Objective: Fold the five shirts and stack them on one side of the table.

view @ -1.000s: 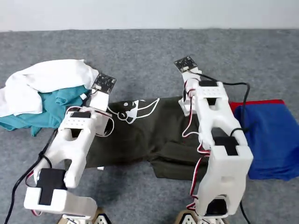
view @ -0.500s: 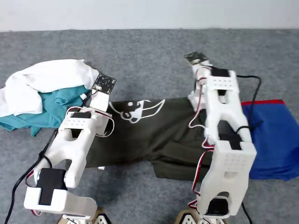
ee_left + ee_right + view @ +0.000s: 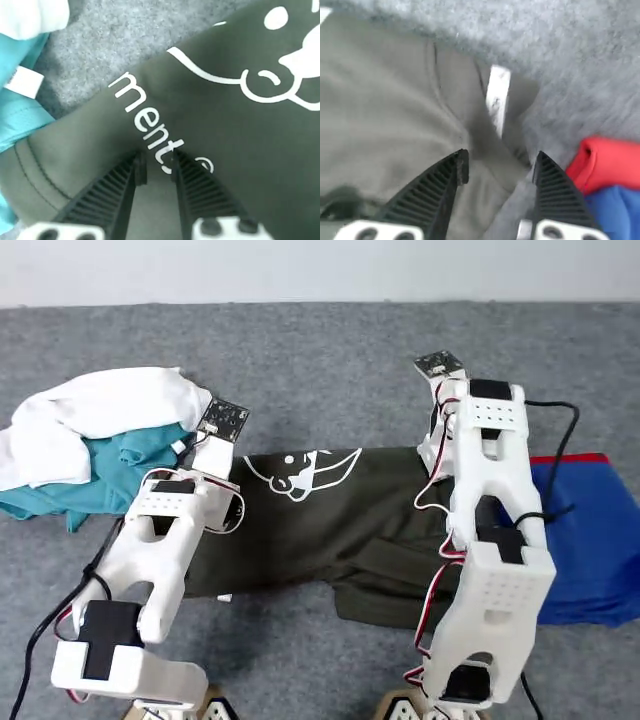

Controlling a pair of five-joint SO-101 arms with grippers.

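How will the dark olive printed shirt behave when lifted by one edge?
The dark olive printed shirt probably hangs limp, since it lies creased and folded. It likely clings and drags on the fuzzy grey table covering rather than sliding.

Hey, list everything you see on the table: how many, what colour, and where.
olive shirt: 1, dark olive with white print, table centre
white shirt: 1, white, far left, crumpled on the teal shirt
teal shirt: 1, teal, far left
blue shirt: 1, blue, right side
red shirt: 1, red, edge at the blue shirt's far side
table: 1, grey
left tool: 1, black, on the olive shirt's printed end
right tool: 1, black, open, over the olive shirt's edge
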